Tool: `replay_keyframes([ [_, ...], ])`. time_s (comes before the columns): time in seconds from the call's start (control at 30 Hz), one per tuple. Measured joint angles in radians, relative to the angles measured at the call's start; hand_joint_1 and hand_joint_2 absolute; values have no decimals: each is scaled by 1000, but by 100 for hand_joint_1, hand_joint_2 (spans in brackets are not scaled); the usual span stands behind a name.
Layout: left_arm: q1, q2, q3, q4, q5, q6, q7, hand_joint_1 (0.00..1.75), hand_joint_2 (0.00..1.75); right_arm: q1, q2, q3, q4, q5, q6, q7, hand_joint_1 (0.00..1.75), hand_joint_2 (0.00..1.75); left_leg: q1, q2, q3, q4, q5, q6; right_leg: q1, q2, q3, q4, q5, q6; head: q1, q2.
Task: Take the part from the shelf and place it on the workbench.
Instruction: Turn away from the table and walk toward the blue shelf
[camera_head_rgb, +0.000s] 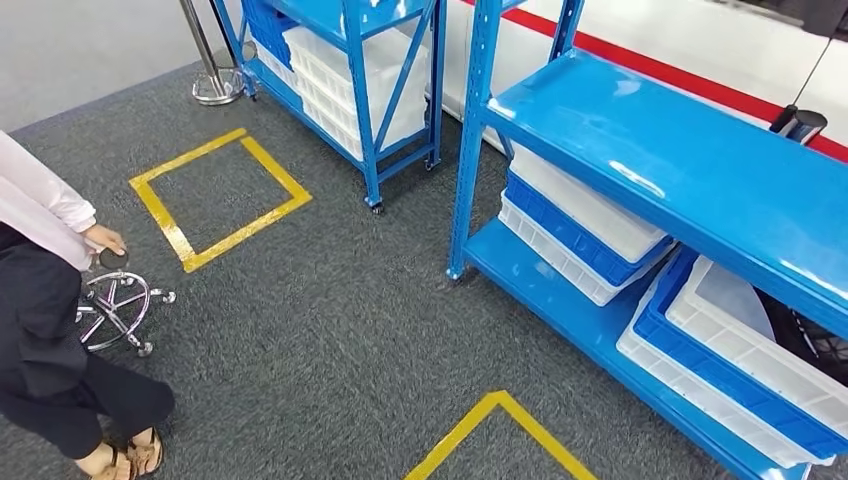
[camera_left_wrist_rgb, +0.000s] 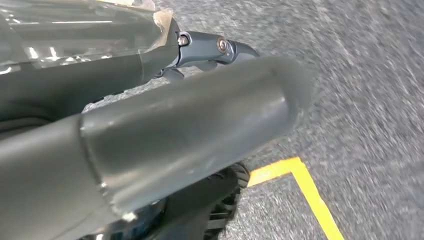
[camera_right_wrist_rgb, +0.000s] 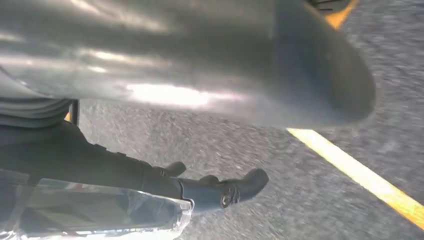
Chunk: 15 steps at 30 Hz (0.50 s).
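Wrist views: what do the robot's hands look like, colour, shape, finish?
Left hand: a thick, smooth grey thumb, rounded at the tip, with darker slim fingers behind, a metal pin at the joint, and a clear glossy film over the back. Right hand: the same grey rounded thumb, dark fingers with a round fastener, and the same clear film. Both views are blurred.

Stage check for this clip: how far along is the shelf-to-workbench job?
Done: nothing I can confirm; where the part lies cannot be told. In hand: the left hand and right hand hold nothing and hang over the grey floor, with the blue shelf and its bins ahead. This fits either approaching to fetch or being back after a delivery.
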Motion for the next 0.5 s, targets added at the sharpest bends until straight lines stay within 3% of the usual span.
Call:
replay_keyframes([
  [0.07,-1,1,0,0,-1,5,7,0,0,-1,0,0,0,-2,7,-2,0,0,4,2,-77,114,-51,-9,-1,7,10,0,-7,-8,-1,0],
  [0.13,2,2,0,0,-2,14,15,0,0,-1,1,-1,0,-5,16,-6,0,0,10,2,-136,158,-98,-19,-2,23,18,0,-16,-10,-1,0],
  [0.17,3,4,0,0,-2,17,18,0,0,-1,2,-2,0,-6,19,-7,0,0,14,2,-145,138,-91,-22,-3,33,24,0,-22,-7,-1,0],
  [0.27,5,8,0,0,-2,18,18,0,0,1,3,-3,0,-9,20,-7,0,0,23,-18,-113,-22,43,-28,-5,61,42,1,-39,6,-1,0],
  [0.3,4,10,0,0,-2,18,18,0,0,0,3,-3,0,-10,20,-7,0,0,22,-28,-103,-57,69,-25,-4,69,45,1,-44,12,-2,0],
  [0.4,3,12,0,0,-2,18,21,0,0,-1,4,-4,0,-10,20,-7,0,0,12,-28,-88,-74,87,0,1,87,43,-2,-57,33,-4,0],
  [0.47,1,11,0,0,-2,18,21,0,0,0,4,-4,0,-10,20,-7,0,0,12,-13,-76,-84,101,17,1,66,36,22,-75,40,-2,0],
  [0.5,0,10,0,0,-2,18,21,0,0,0,4,-4,0,-10,20,-7,0,0,13,-4,-71,-89,104,24,1,47,18,59,-95,39,0,0],
])
